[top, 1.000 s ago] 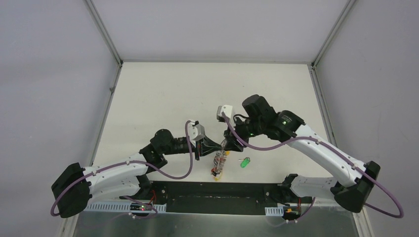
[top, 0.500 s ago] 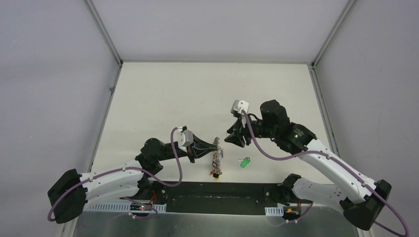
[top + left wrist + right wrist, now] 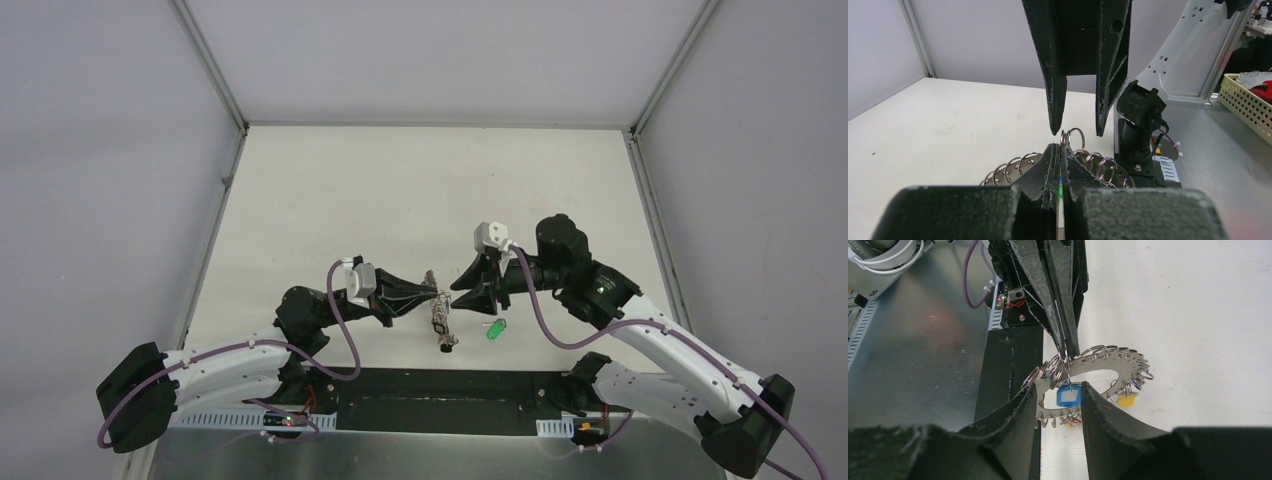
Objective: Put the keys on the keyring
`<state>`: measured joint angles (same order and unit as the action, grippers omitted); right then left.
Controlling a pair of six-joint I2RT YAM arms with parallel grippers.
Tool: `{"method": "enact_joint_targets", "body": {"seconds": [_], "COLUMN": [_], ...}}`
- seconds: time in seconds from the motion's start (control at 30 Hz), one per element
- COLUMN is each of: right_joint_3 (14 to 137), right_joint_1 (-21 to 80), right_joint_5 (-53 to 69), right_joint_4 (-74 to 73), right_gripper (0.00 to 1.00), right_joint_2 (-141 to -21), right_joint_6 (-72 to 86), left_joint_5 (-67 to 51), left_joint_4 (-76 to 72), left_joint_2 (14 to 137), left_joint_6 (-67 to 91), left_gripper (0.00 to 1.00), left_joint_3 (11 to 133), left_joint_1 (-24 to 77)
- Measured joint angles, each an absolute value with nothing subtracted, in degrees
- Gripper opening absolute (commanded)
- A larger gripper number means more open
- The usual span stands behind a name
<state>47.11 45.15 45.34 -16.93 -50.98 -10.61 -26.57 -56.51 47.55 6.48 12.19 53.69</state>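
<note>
My left claw (image 3: 432, 296) is pinched fully closed on the rim of the large silvery metal keyring (image 3: 1103, 364), a flat ring fringed all round with small split rings (image 3: 1098, 351). I hold the keyring by its top edge, so it hangs below my fingertips, near the front edge of the white desk (image 3: 400, 190). From above it looks almost edge-on, and my two claws point at each other, nearly tip to tip.

My right claw (image 3: 1058, 386) stands partly open with a clear gap between its fingers. It holds nothing. Its fingertips sit by the keyring's top edge, just short of my left fingertips.

The blue-tagged key (image 3: 1068, 395), a small metal key on an oblong plastic tag, hangs in the keyring's opening, right between my right fingers. I cannot tell whether either finger touches the tag, or whether the key is already threaded on. A yellow tag (image 3: 1126, 400) dangles from the keyring's far side.

The green-tagged key (image 3: 496, 329), with its bright oblong plastic tag, lies flat on the desk. It sits apart from the keyring, on my right side, just below my right claw in the overhead view.
</note>
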Motion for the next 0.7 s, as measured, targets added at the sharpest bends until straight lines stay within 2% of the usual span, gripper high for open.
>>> {"method": "enact_joint_targets", "body": {"seconds": [0.13,0.47,0.7], "right_joint_3": [46.85,45.71,44.25], "right_joint_1": [45.12,45.15,45.15], "right_joint_5": [45.89,44.25,42.78], "right_joint_4": [-16.08,-13.63,-12.80], "right_gripper": [0.34,0.37,0.31], "right_joint_2": [-50.96,-49.95,-48.73], "right_joint_6": [-10.61,-10.72,-11.22], "left_joint_5": [-26.04,-25.69,-25.58], "left_joint_4": [-56.86,-56.93,-56.90], "left_joint_2": [47.55,47.55,47.55], "left_joint_6": [6.61,6.66,6.68], "left_gripper": [0.00,0.00,0.00], "left_joint_3": [12.19,12.19,12.19], "left_joint_1": [53.69,53.69,53.69]}}
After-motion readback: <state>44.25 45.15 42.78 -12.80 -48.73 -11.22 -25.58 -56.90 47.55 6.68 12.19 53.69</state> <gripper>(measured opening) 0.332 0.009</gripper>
